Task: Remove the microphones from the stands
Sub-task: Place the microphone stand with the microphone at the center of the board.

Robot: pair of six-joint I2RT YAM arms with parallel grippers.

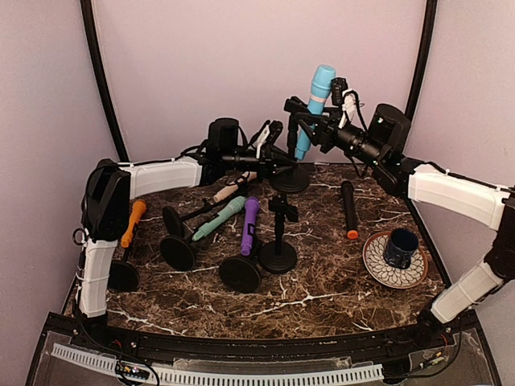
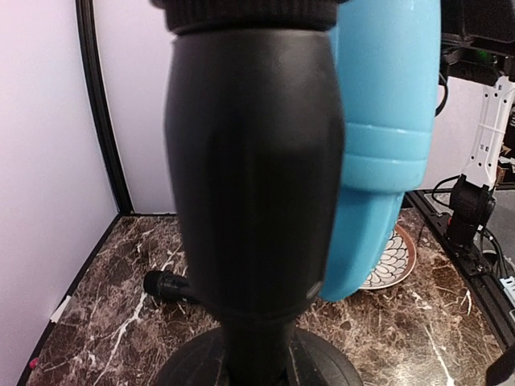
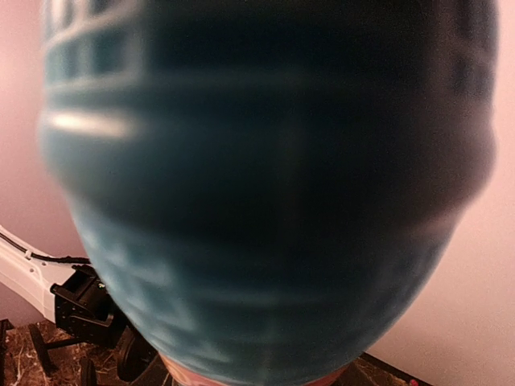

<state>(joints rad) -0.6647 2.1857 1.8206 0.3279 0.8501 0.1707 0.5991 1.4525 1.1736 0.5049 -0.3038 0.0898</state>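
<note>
Black stand is held in the air above the marble table, a blue microphone (image 1: 320, 88) sitting tilted in its clip. Left gripper (image 1: 278, 164) is clamping the stand's post; right gripper (image 1: 311, 126) is grasping the microphone's body.

Soft, even light keeps my overhead view sharp. At my right wrist the blue microphone (image 3: 265, 201) fills the frame, badly blurred; at my left, the black stand (image 2: 249, 177) looks soft-edged.
</note>
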